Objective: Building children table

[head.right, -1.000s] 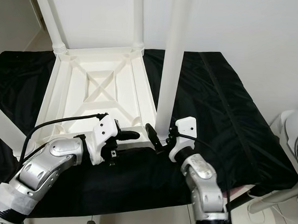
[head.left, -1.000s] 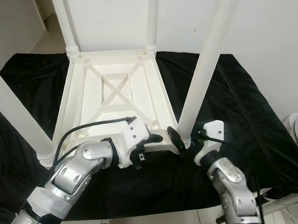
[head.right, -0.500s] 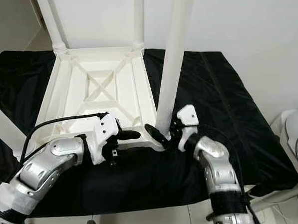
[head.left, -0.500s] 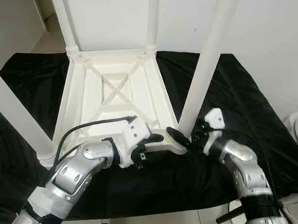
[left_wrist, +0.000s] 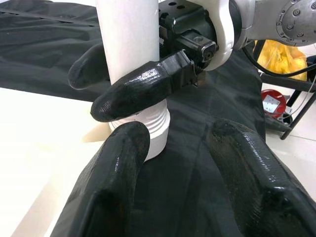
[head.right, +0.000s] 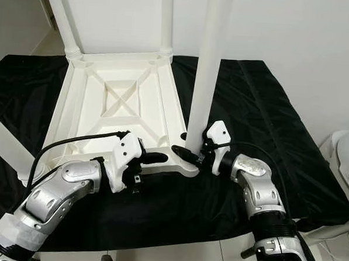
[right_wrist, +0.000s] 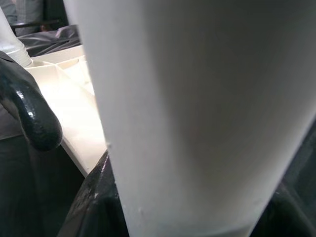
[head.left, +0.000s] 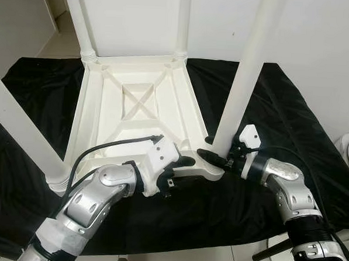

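Children's table [head.left: 137,114] lies upside down on a black cloth [head.left: 292,125], its near-right leg [head.left: 242,81] standing upright in the corner socket. The right tool [head.left: 215,159] clamps that leg's base, fingers either side. The left tool [left_wrist: 197,163], fingers apart and empty, waits just beside the same corner.

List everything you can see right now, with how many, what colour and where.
Table top: one, white, upside down on the cloth.
Table legs: four, white, standing up at its corners.
Cloth: one, black, spread under the table.
Fan: one, white, at the right edge.
Left tool: one, black fingers, open, at the near edge of the table top.
Right tool: one, black fingers around the base of the near right leg.
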